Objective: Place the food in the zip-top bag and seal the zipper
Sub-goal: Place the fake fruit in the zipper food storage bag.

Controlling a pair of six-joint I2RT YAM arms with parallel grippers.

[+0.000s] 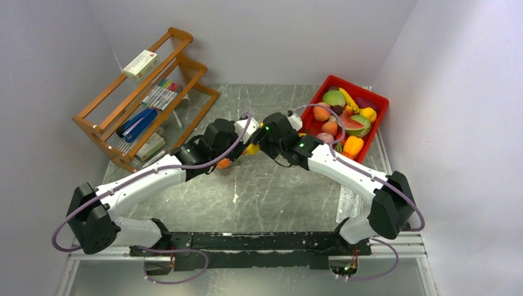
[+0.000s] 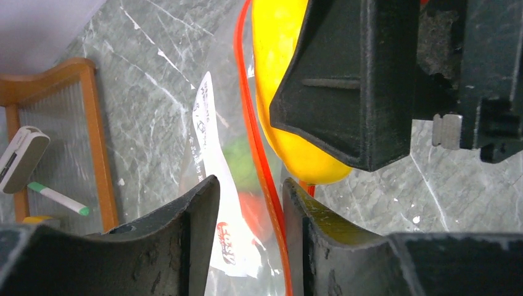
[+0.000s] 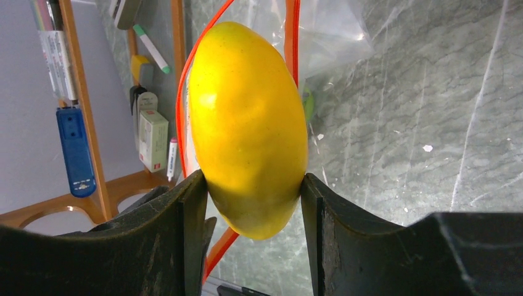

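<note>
My right gripper [image 3: 251, 179] is shut on a yellow fruit [image 3: 247, 123], which hangs nose-down between the two orange-red zipper strips [image 3: 182, 111] at the mouth of the clear zip-top bag [image 3: 333, 37]. In the left wrist view the same fruit [image 2: 277, 74] shows at the top, under the right gripper's black finger [image 2: 351, 80]. My left gripper [image 2: 250, 191] stands open at the bag's mouth. One zipper strip [image 2: 256, 135] and the white label [image 2: 210, 142] lie between its fingers, the strip against the right finger. Green [image 2: 243, 163] and red [image 2: 250, 209] food shows through the film. From above, both grippers meet at mid-table [image 1: 253, 147].
A red bin [image 1: 377, 98] holding several more toy fruits and vegetables stands at the back right. A wooden rack [image 1: 145, 98] with pens, boxes and a blue tool stands at the back left, close to the bag in the left wrist view [image 2: 98, 142].
</note>
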